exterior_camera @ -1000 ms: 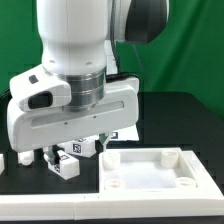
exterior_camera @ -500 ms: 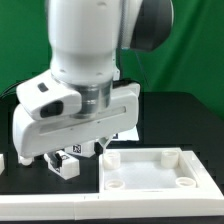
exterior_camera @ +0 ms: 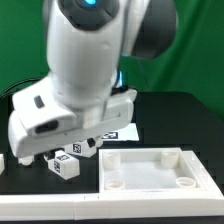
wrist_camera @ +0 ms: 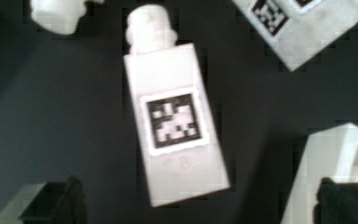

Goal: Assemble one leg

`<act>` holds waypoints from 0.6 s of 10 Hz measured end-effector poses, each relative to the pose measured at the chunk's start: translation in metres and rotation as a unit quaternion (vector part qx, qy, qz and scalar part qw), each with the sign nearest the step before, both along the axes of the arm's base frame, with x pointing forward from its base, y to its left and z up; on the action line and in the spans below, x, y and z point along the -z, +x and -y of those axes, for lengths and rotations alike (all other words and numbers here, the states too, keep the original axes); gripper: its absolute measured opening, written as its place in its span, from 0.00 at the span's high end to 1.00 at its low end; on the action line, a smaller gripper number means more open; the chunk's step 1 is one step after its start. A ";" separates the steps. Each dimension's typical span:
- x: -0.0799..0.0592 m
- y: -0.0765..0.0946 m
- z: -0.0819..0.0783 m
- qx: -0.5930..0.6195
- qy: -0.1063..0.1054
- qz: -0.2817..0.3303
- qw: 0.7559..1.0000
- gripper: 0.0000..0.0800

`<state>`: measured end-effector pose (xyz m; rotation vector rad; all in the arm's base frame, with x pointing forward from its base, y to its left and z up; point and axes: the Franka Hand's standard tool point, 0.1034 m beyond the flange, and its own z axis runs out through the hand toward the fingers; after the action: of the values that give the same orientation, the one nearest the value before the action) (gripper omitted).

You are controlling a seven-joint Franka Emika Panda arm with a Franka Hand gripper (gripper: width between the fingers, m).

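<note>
A white leg [wrist_camera: 172,112] with a black-and-white tag lies flat on the black table, its round tip pointing away from my fingers. My gripper [wrist_camera: 197,205] hangs above its blunt end, open and empty, with one dark finger [wrist_camera: 51,205] on each side of it. In the exterior view the leg [exterior_camera: 66,164] lies just below the white hand, and my gripper [exterior_camera: 75,148] is largely hidden by it. The large white square panel [exterior_camera: 150,172] lies close to the leg on the exterior view's right.
The marker board [exterior_camera: 122,132] lies behind the hand and also shows in the wrist view [wrist_camera: 309,25]. Another white part [wrist_camera: 51,12] lies beyond the leg's tip. A corner of the panel [wrist_camera: 345,150] is near one finger. A small white piece [exterior_camera: 2,160] sits at the exterior view's left edge.
The arm has leaned and turned toward the exterior view's right, and the hand has tilted with it. The leg and the panel have not moved.
</note>
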<state>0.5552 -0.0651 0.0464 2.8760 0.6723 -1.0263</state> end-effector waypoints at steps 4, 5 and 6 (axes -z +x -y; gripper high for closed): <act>0.018 0.006 0.017 0.010 -0.057 -0.059 0.997 0.19; 0.015 0.006 0.015 0.019 -0.060 -0.061 0.996 0.19; 0.016 0.007 0.016 0.017 -0.060 -0.058 0.996 0.19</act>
<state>0.5623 -0.0809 0.0306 2.7516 0.5474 -1.2027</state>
